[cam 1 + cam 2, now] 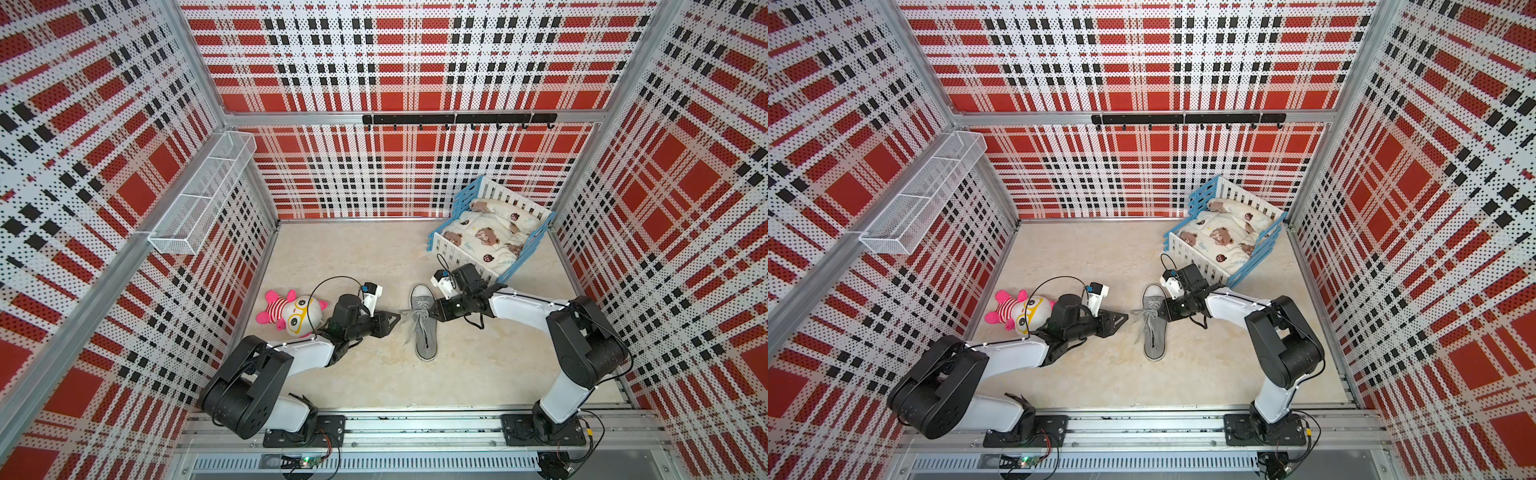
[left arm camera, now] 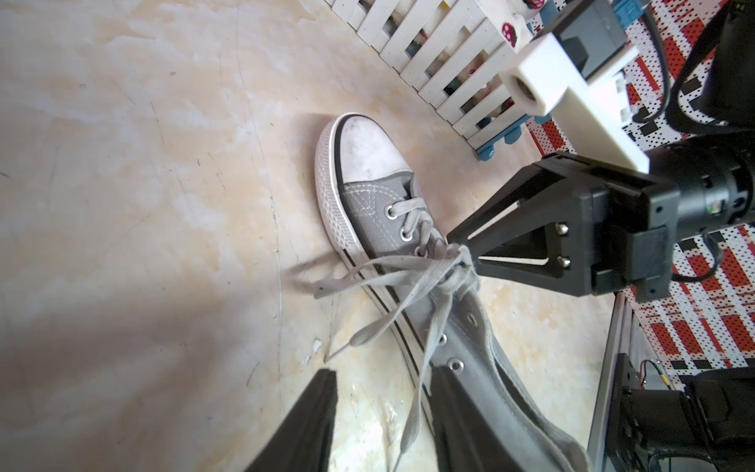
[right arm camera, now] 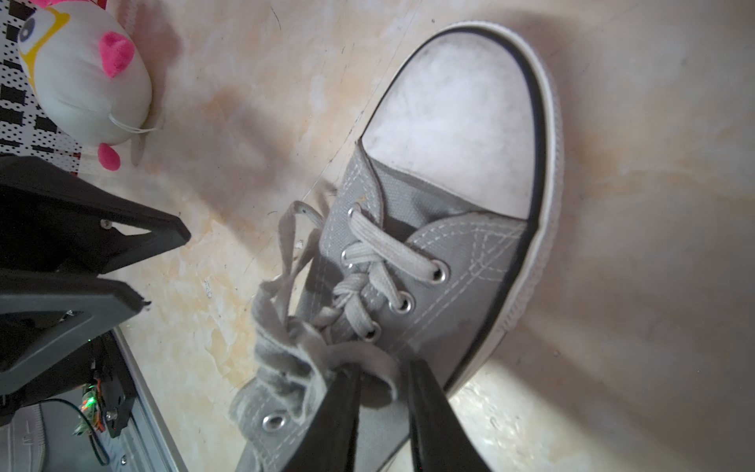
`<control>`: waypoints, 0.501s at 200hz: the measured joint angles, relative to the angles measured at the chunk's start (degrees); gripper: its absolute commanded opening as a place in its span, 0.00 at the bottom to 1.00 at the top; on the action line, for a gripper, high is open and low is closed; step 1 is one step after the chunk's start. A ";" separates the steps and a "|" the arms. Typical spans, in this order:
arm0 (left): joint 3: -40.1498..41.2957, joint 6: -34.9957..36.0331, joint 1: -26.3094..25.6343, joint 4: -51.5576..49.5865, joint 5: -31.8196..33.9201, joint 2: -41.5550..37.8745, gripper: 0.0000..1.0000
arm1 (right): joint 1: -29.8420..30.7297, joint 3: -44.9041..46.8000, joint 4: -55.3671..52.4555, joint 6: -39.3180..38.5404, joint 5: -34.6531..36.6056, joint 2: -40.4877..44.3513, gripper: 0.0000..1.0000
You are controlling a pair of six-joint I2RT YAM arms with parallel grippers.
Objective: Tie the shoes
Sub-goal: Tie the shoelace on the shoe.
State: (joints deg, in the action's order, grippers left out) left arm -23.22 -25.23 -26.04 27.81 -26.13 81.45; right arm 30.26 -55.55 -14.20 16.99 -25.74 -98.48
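Both top views look steeply down from high above the front rail at 6 o'clock toward the back wall at 12, far enough off to take in the whole floor, and both show the sneaker near centre. The left wrist camera sits close behind the left gripper, facing down and toward 3 o'clock across the sneaker to the right gripper; the right wrist camera, even nearer, faces toward 9 o'clock over the laces, so these two views share the laced middle of the sneaker
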 measured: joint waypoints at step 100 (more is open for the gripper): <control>-4.96 -0.26 0.04 0.22 5.05 6.27 0.48 | 0.87 0.00 -0.79 -0.90 4.44 0.02 0.00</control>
State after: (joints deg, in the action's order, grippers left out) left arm -28.18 -25.50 -26.00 28.03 -21.08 87.72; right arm 31.14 -55.55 -14.98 16.10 -21.30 -98.45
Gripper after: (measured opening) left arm 0.475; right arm 0.065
